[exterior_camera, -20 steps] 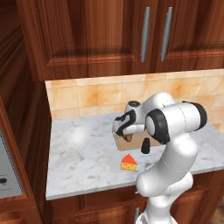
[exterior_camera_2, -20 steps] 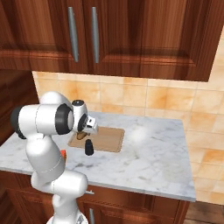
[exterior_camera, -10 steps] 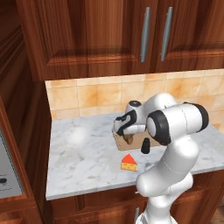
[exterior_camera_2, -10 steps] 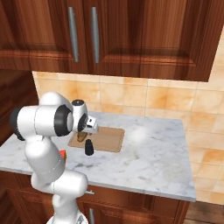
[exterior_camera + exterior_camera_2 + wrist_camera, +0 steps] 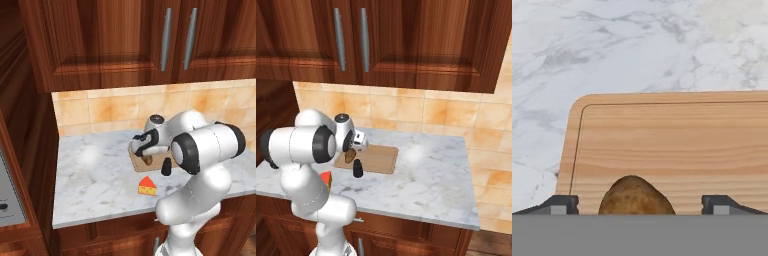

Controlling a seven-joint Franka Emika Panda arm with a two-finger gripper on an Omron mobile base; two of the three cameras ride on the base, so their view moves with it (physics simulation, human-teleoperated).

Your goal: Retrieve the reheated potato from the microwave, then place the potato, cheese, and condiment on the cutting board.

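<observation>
Brown wood cupboards hang over a white marble table with tan tiles on the wall behind. On the far left, in the left base view, a grey edge of the microwave peeks in. Moving right, the cheese lies on the table near its front edge. Just behind it is the cutting board, lying flat. The potato rests on the cutting board, near one short end. The end effector hangs right over the potato, with its two fingertips spread wide apart, one on each side and not touching it. The condiment stands upright on the table just beside the front edge of the cutting board.
</observation>
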